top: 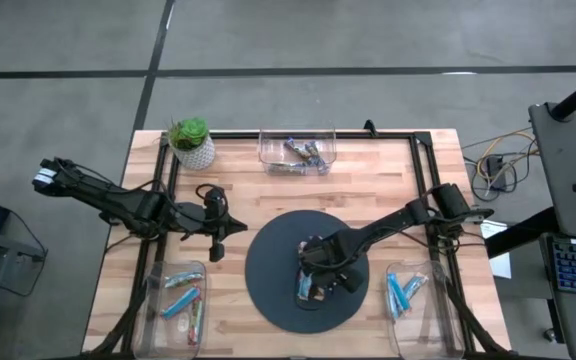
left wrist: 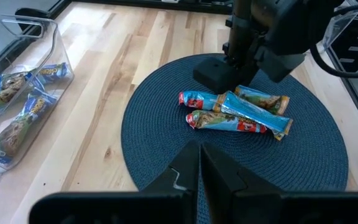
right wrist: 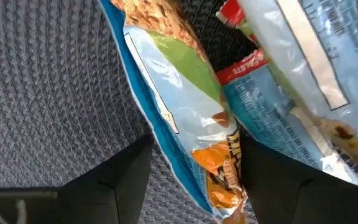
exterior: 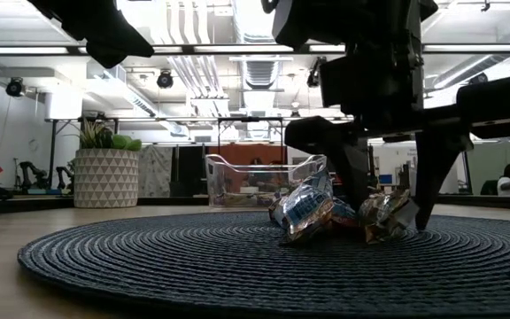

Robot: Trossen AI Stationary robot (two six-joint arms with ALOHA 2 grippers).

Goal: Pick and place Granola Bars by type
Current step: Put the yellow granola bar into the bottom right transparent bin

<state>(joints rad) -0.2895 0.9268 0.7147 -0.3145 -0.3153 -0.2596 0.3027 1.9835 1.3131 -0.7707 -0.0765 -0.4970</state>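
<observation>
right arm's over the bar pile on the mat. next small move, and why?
Probably close the right gripper: its open fingers already straddle one bar of the pile on the mat, low against the weave. The left gripper waits shut beside the mat.

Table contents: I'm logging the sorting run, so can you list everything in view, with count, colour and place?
granola bars on the mat: four, light blue with red and orange-green ends, piled at the mat's middle
mat: one, dark blue, round, table centre
left bin: one, clear, near-left corner, holding several blue and red-green bars
right bin: one, clear, near-right corner, holding blue bars
far bin: one, clear, far edge, holding dark mixed bars
potted plant: one, green in a white pot, far-left
left tool: shut, empty, hanging left of the mat
right tool: open, down over the pile, astride one bar
</observation>
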